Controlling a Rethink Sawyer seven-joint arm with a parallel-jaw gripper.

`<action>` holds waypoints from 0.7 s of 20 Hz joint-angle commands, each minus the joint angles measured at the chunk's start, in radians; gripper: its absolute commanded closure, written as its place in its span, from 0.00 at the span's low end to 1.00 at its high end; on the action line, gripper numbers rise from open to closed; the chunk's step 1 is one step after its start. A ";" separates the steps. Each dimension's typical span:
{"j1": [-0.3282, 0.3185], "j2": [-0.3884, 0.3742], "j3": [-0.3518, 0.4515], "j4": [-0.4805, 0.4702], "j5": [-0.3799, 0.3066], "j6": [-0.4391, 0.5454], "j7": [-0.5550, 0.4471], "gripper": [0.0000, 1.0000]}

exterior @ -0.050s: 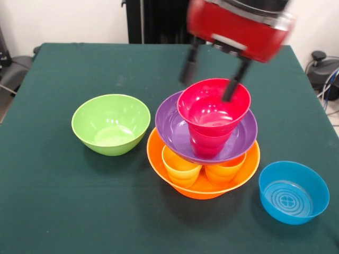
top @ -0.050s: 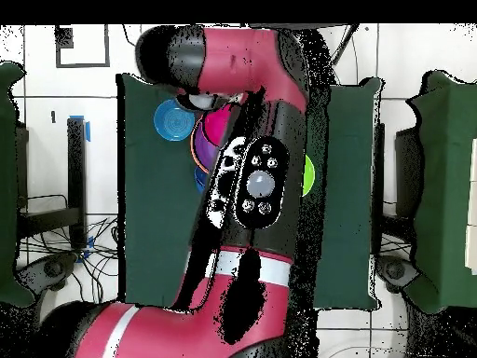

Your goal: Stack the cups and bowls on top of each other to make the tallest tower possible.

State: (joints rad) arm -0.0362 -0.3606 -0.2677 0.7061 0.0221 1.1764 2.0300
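Observation:
The tower stands right of the table's middle. Its base is the big orange bowl, with a yellow cup and an orange cup inside. The purple bowl rests on those cups. A red cup stands in it and carries the red bowl, slightly tilted. My gripper is open above the red bowl's far rim: one finger hangs outside it and the other is above the bowl. In the overhead view the arm hides most of the tower; only the purple bowl's rim and some red show.
A lime green bowl sits upright, left of the tower and a little apart from it. A light blue bowl with a ringed base stands at the near right, seen also as the light blue bowl from overhead. The dark green table reaches to its edges.

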 commanded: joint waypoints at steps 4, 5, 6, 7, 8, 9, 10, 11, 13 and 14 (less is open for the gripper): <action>-0.112 0.028 0.160 -0.074 -0.026 0.191 -0.323 0.00; -0.118 0.029 0.164 -0.065 -0.027 0.175 -0.325 0.00; -0.124 0.029 0.168 -0.048 -0.032 0.148 -0.323 0.00; -0.130 0.028 0.170 -0.022 -0.034 0.110 -0.311 0.00; -0.136 0.034 0.174 -0.002 -0.036 0.073 -0.295 0.00; -0.141 0.036 0.173 0.027 -0.037 0.024 -0.259 0.00; -0.147 0.038 0.173 0.057 -0.035 -0.029 -0.218 0.00; -0.154 0.040 0.174 0.086 -0.027 -0.071 -0.169 0.00; -0.171 0.057 0.182 0.119 0.003 -0.104 -0.074 0.00; -0.175 0.068 0.181 0.122 0.009 -0.119 -0.041 0.00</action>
State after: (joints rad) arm -0.1894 -0.3569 -0.2324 0.6573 0.0245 1.1867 2.0298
